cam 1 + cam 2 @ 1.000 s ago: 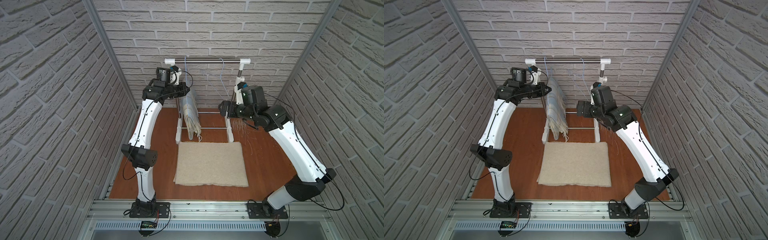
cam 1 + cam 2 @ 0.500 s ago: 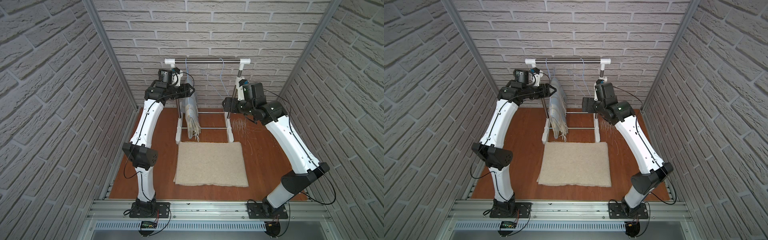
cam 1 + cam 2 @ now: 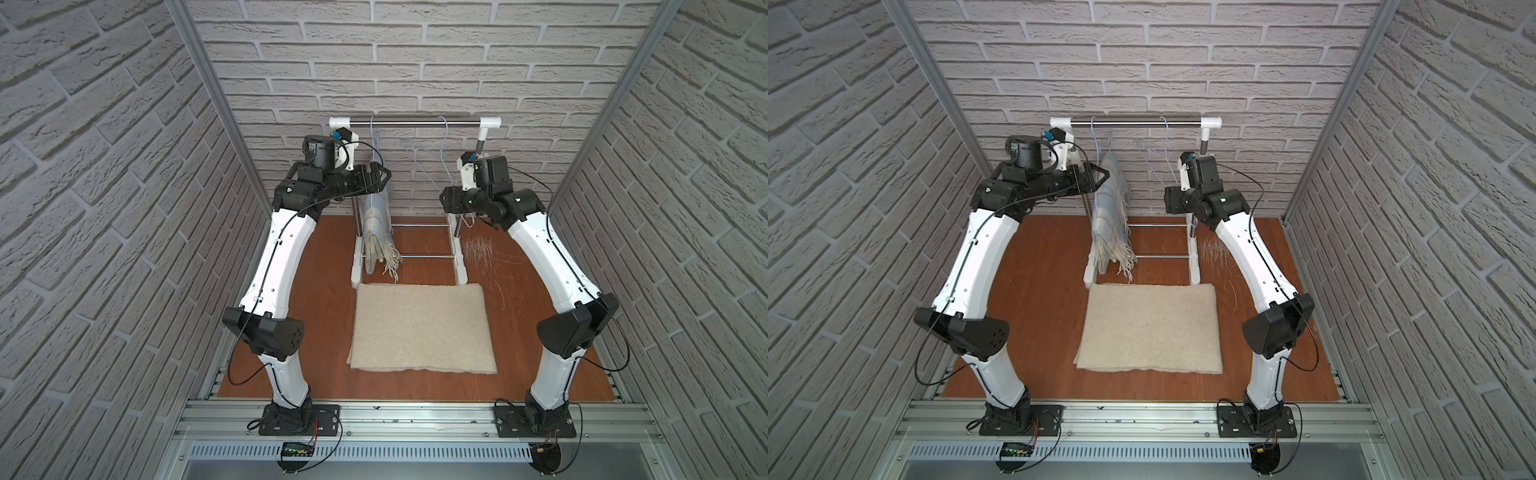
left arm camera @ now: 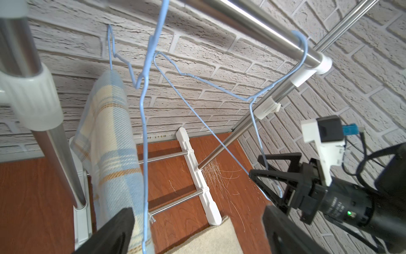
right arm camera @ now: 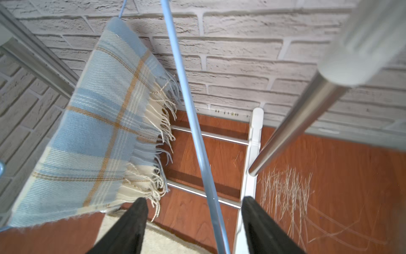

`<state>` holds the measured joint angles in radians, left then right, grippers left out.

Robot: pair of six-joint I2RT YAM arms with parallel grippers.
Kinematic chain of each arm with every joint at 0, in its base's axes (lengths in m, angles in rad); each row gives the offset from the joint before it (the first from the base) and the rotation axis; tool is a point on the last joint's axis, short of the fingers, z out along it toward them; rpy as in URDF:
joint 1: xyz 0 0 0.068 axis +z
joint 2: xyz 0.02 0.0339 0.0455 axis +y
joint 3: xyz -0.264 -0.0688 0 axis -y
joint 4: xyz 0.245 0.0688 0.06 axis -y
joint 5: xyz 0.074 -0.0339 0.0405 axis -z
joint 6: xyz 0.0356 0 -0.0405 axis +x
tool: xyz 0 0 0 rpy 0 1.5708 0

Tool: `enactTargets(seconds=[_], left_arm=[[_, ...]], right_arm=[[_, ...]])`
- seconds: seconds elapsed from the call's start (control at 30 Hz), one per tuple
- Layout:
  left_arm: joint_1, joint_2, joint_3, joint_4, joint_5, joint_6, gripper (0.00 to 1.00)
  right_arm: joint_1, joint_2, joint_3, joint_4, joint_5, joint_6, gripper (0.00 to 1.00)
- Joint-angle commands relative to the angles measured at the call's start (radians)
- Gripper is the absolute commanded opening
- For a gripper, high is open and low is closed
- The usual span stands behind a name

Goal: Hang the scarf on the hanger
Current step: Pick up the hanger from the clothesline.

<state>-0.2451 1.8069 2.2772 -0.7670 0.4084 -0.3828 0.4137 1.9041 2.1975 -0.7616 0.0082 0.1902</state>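
Light-blue and cream plaid scarf with fringed ends (image 3: pixel 1111 208) draped over a thin pale-blue wire hanger (image 4: pixel 144 114) on the chrome rail (image 3: pixel 1133 121), upper centre of the frame and just left of the middle in both top views. Long axis vertical, fringe dangling toward the wooden surface (image 3: pixel 1038 270). Lies just beside the left end effector (image 4: pixel 195 220), cloth next to one finger; left arm plainly nearer. Left end effector spread wide, gripping nothing. Right end effector (image 5: pixel 195 199) partly spread around a second bare blue wire hanger (image 5: pixel 190 110), wire between the fingers, seemingly not clamped. Likely calls for backing the left arm straight away from the cloth without snagging it.
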Motion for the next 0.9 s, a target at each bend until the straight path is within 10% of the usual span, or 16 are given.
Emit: enactTargets(seconds=[0.0, 0.17, 0.57, 0.87], left_arm=[[-0.010, -0.023, -0.025, 0.059, -0.001, -0.010, 0.96], [-0.022, -0.030, -0.079, 0.132, 0.034, -0.054, 0.96], [-0.131, 0.051, -0.067, 0.256, 0.048, -0.126, 0.97], [-0.217, 0.084, -0.048, 0.287, -0.022, -0.154, 0.97]], right_arm=[[-0.003, 0.019, 0.064, 0.009, -0.053, -0.025, 0.41], [-0.003, 0.036, 0.085, -0.002, -0.082, -0.008, 0.04], [0.061, -0.030, 0.073, 0.045, 0.063, -0.069, 0.03], [0.092, -0.236, -0.224, 0.174, 0.114, -0.094, 0.03]])
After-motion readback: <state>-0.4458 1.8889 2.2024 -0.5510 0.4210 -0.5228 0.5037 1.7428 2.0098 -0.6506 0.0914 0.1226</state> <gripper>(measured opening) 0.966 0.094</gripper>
